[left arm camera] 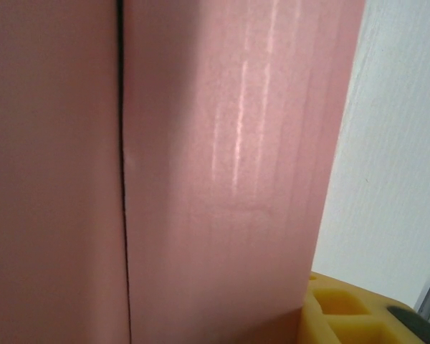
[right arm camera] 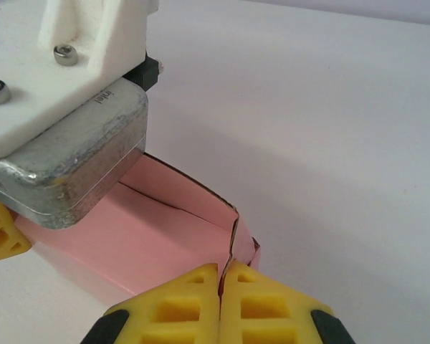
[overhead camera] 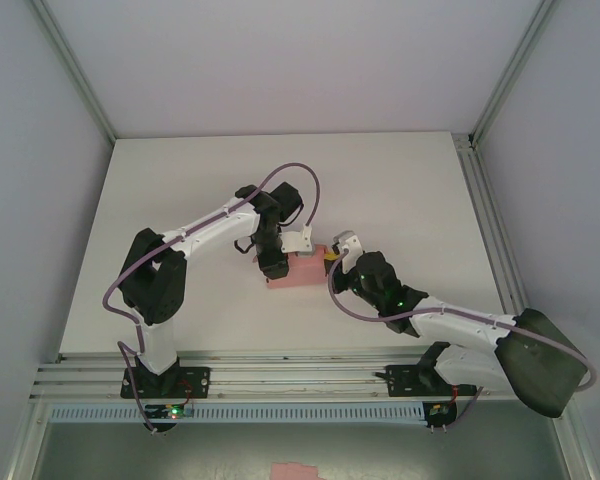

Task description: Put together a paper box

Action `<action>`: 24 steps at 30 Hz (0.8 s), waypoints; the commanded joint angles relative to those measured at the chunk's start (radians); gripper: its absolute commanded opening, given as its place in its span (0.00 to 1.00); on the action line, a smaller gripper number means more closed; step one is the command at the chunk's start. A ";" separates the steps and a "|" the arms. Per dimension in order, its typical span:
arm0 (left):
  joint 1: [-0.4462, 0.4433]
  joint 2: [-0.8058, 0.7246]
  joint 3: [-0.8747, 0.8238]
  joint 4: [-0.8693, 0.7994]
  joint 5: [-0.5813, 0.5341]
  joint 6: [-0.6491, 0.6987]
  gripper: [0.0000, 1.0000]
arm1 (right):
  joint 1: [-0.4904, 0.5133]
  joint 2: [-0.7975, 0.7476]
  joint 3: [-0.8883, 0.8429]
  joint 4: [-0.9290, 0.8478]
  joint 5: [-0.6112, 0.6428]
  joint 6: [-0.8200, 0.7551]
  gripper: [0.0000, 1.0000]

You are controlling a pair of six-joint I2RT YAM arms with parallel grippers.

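The pink paper box (overhead camera: 302, 272) sits mid-table as a shallow open tray between both grippers. My right gripper (overhead camera: 330, 256) is shut on its right end. In the right wrist view the yellow fingertips (right arm camera: 193, 297) pinch the upright corner flap of the box (right arm camera: 129, 236). My left gripper (overhead camera: 273, 265) points down at the box's left end. In the left wrist view pink card (left arm camera: 222, 179) fills the frame and presses against one yellow finger (left arm camera: 344, 315), hiding the other finger. The left wrist camera housing (right arm camera: 64, 143) hangs over the box interior.
The white table (overhead camera: 400, 190) stretches out behind and beside the box. An aluminium rail (overhead camera: 485, 220) runs along the right edge and grey walls enclose the cell. A small pink scrap (overhead camera: 292, 470) lies below the table's front edge.
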 commanded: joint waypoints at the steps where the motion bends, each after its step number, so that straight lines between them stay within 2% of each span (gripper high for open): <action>1: 0.015 0.020 0.026 0.164 0.041 -0.099 0.45 | 0.043 0.068 -0.041 -0.219 -0.116 -0.021 0.00; 4: 0.015 0.000 0.030 0.171 0.051 -0.116 0.49 | 0.049 0.083 0.010 -0.286 -0.038 0.007 0.00; 6: 0.015 -0.023 0.028 0.178 0.064 -0.133 0.55 | 0.057 0.078 0.029 -0.319 0.001 0.015 0.00; 11: 0.015 -0.115 -0.015 0.209 0.079 -0.165 0.82 | 0.089 0.051 0.058 -0.372 0.085 0.041 0.00; 12: 0.014 -0.131 -0.023 0.211 0.076 -0.171 0.84 | 0.090 0.049 0.068 -0.385 0.091 0.051 0.00; 13: 0.014 -0.148 -0.030 0.217 0.070 -0.184 0.92 | 0.095 0.047 0.081 -0.399 0.101 0.059 0.00; 15: 0.015 -0.175 -0.039 0.219 0.036 -0.213 0.93 | 0.102 0.050 0.107 -0.422 0.119 0.078 0.00; 18: 0.014 -0.227 -0.055 0.229 -0.090 -0.300 0.94 | 0.105 0.072 0.154 -0.463 0.143 0.115 0.00; 22: 0.013 -0.312 -0.076 0.189 -0.274 -0.506 0.95 | 0.109 0.136 0.259 -0.582 0.166 0.163 0.00; 24: 0.014 -0.364 -0.106 0.187 -0.306 -0.603 0.96 | 0.113 0.168 0.303 -0.632 0.193 0.180 0.00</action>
